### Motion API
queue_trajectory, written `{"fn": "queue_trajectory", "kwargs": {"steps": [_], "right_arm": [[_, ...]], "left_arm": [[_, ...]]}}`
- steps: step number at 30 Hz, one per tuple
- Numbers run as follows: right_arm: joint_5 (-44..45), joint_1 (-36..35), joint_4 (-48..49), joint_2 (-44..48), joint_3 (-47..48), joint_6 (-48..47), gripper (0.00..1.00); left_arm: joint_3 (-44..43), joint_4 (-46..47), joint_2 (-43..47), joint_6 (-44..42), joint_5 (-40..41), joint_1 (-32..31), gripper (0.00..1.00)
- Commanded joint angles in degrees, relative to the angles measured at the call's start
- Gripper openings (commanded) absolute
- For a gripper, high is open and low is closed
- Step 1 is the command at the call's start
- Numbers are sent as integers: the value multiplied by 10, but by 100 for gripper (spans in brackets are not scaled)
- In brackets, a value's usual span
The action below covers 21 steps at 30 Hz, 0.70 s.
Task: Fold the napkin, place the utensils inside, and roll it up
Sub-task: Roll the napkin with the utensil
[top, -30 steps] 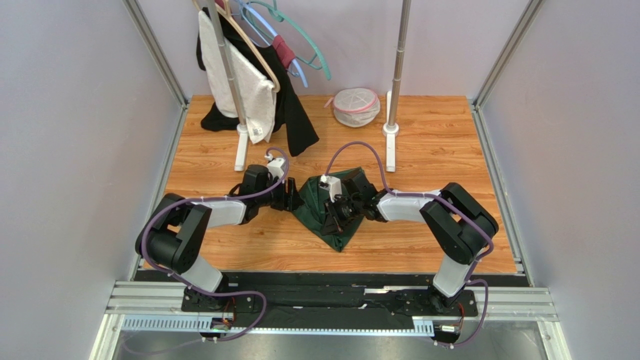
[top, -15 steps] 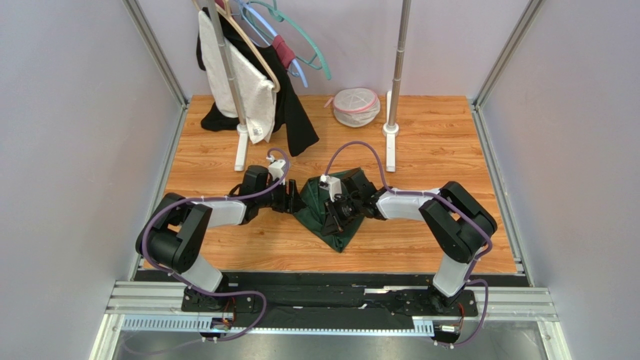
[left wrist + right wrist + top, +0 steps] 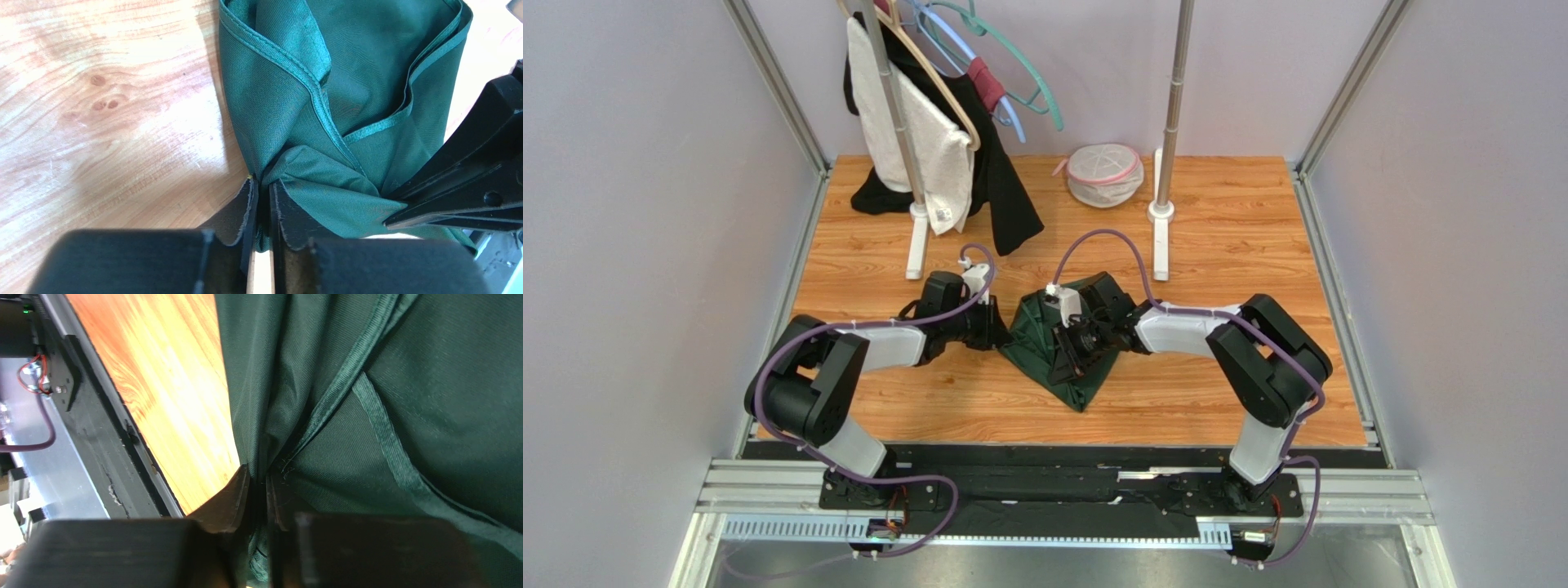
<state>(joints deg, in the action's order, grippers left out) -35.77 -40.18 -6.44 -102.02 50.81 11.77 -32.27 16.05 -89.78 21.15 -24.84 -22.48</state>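
Observation:
The dark green napkin [image 3: 1053, 355] lies bunched in the middle of the wooden table, between my two arms; it also fills the left wrist view [image 3: 344, 92] and the right wrist view [image 3: 393, 404]. My left gripper [image 3: 1004, 328] is at its left edge, shut on a pinch of the cloth [image 3: 262, 184]. My right gripper [image 3: 1071, 343] is over the napkin's middle and shut on a fold of it [image 3: 258, 474]. The utensils are out of view.
A garment rack [image 3: 916, 184] with hung clothes and hangers stands at the back left, its second pole [image 3: 1167, 123] to the right. A white mesh bag [image 3: 1103, 174] lies at the back centre. A black rail [image 3: 1063, 490] runs along the near edge.
The left gripper has closed on the napkin's left edge. The napkin's left side has drawn in slightly. The right gripper has kept its hold.

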Motion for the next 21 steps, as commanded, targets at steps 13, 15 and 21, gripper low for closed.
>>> {"fn": "queue_trajectory", "kwargs": {"steps": [13,15,21], "right_arm": [[270,-51,-185,189,66,-53,51],[286,-84,-170,209,62,-59,51],[211,-117,-141,198,40,-16,50]], "left_arm": [[-86,-157,-29,-12,39,0,0],[-95,-159,-38,-12,39,0,0],[-106,-180,-58,-12,33,1,0]]}}
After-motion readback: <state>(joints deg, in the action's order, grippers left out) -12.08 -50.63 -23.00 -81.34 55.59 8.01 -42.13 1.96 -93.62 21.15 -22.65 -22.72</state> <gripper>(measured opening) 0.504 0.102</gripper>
